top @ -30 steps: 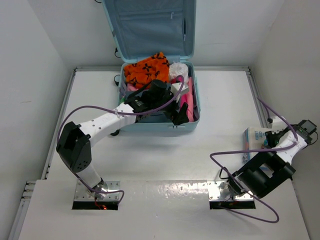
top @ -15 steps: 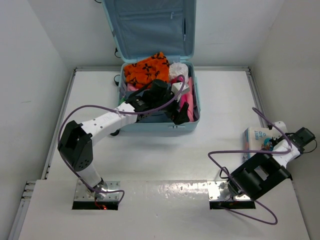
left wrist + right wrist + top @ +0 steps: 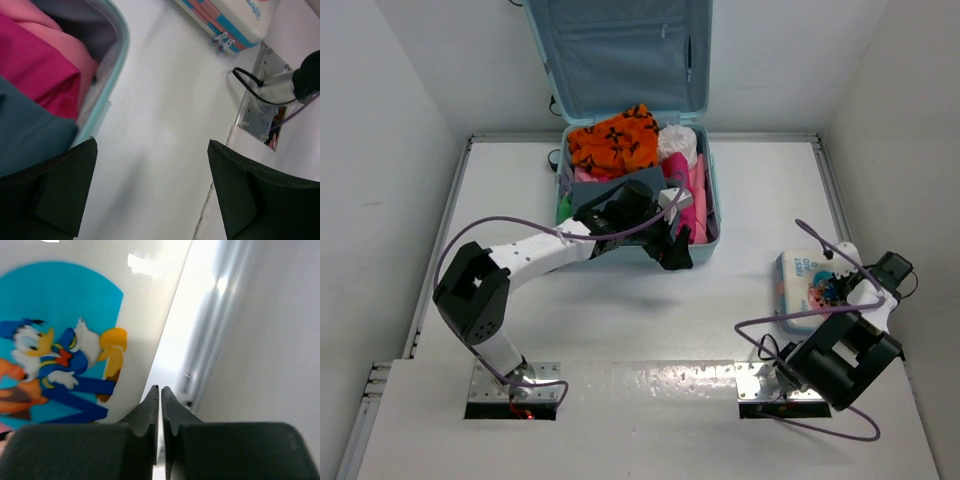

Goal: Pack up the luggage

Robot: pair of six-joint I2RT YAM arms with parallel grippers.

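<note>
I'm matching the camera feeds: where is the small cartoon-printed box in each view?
Top external: cartoon box, lower right, on the table.
Left wrist: top right corner, its zippered edge.
Right wrist: fills the left half, duck print.
Shared landmark: right arm's base plate, in top and left wrist views only.

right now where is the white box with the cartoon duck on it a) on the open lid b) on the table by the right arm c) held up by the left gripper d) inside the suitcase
b, the duck box lies flat on the table beside the right gripper, apart from the luggage
</note>
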